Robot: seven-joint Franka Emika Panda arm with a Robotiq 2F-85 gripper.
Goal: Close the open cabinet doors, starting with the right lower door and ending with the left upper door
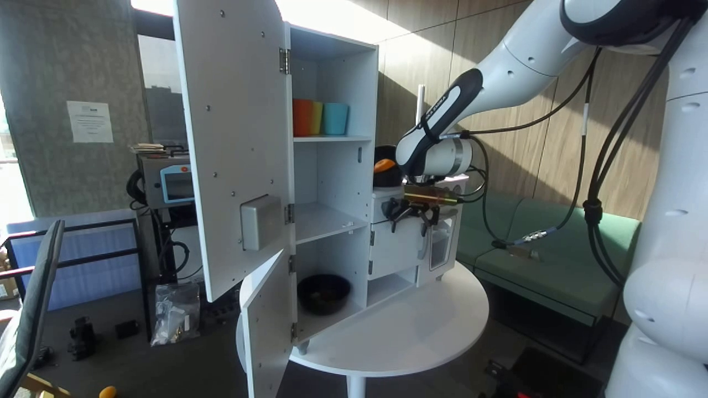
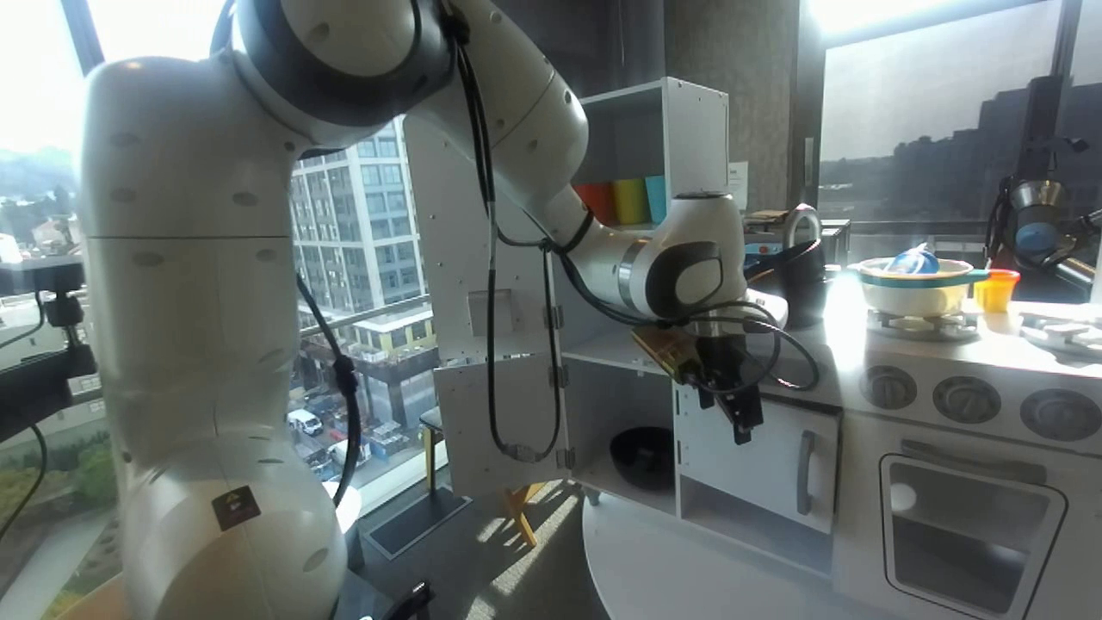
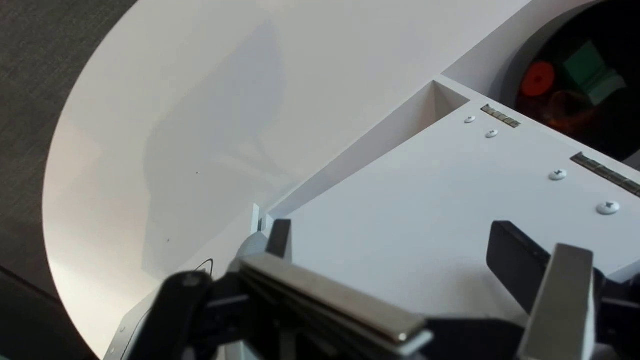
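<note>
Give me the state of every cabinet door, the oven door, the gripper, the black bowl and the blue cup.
Right lower door, shut or nearly so
Left lower door, wide open
Left upper door, wide open
Oven door, shut
Gripper, open
Black bowl, upright, not empty
Blue cup, upright

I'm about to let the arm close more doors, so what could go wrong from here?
The open gripper hangs near the handle of the right lower door and might snag it. The dangling cable could catch the open left upper door. One foot of the cabinet stands near the edge of the table, so a hard push might dislodge it.
</note>
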